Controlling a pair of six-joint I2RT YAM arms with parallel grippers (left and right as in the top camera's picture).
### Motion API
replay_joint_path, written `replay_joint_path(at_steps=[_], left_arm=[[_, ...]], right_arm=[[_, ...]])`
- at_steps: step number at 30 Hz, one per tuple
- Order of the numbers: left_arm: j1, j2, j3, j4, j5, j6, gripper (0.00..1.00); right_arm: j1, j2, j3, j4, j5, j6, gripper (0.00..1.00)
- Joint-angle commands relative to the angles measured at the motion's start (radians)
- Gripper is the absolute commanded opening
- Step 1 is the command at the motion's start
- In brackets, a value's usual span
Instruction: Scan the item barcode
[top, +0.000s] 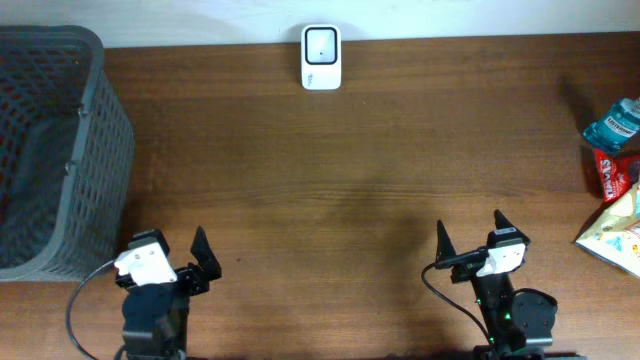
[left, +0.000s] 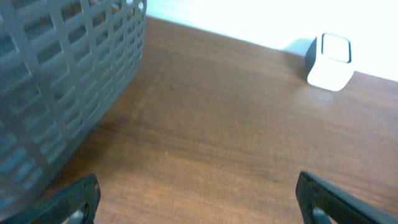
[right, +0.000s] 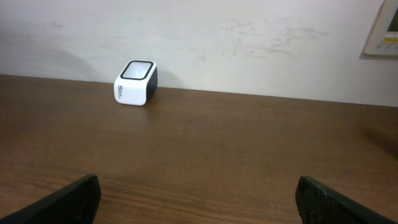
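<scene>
**Table** (top: 350, 180): dark brown wood-grain top, set against a pale wall.

**Barcode scanner** (top: 321, 57): small white box with a dark square window. It stands at the far edge of the table, near the middle. The right wrist view (right: 135, 82) shows faint grey lettering on its side, too small to read. The left wrist view (left: 330, 61) shows it far right.

**Items for scanning**, all at the right table edge and partly cut off by the frame:
- a clear blue plastic bottle (top: 612, 125) with a label that cannot be read
- a red packet (top: 612, 172) just nearer than the bottle, with white print that is illegible
- a pale yellow-and-white pouch (top: 615, 232) nearest, with coloured print that is unreadable

**Basket** (top: 50, 150): grey plastic lattice, at the left edge of the table.

**Wall plate** (right: 385, 28): beige, upper right of the right wrist view; its markings are too small to read.

**Left gripper** (top: 170, 245): raised at the near edge, just beside the basket and aimed toward the far edge. Its black fingers are spread wide with nothing between them.

**Right gripper** (top: 470, 228): at the near edge, right of centre, pointing toward the wall. Its jaws are released and hold nothing. It is well apart from the items and the scanner.
</scene>
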Motion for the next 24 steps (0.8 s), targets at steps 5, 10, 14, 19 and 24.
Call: replay_joint_path(at_steps=[5, 10, 14, 19, 24], left_arm=[[0.006, -0.143, -0.121, 0.105, 0.011, 0.110, 0.99], [0.006, -0.204, -0.161, 0.163, 0.011, 0.179, 0.98], [0.006, -0.246, -0.230, 0.278, 0.042, 0.199, 0.98], [0.006, -0.245, -0.337, 0.537, 0.169, 0.366, 0.98], [0.010, -0.245, -0.361, 0.564, 0.116, 0.366, 0.99]], right_arm=[[0.006, -0.008, -0.008, -0.002, 0.006, 0.008, 0.99], [0.006, -0.008, -0.008, -0.002, 0.006, 0.008, 0.99], [0.006, -0.008, -0.008, -0.001, 0.006, 0.008, 0.99], [0.006, -0.008, -0.008, -0.001, 0.006, 0.007, 0.99], [0.006, -0.008, -0.008, -0.001, 0.006, 0.008, 0.99]])
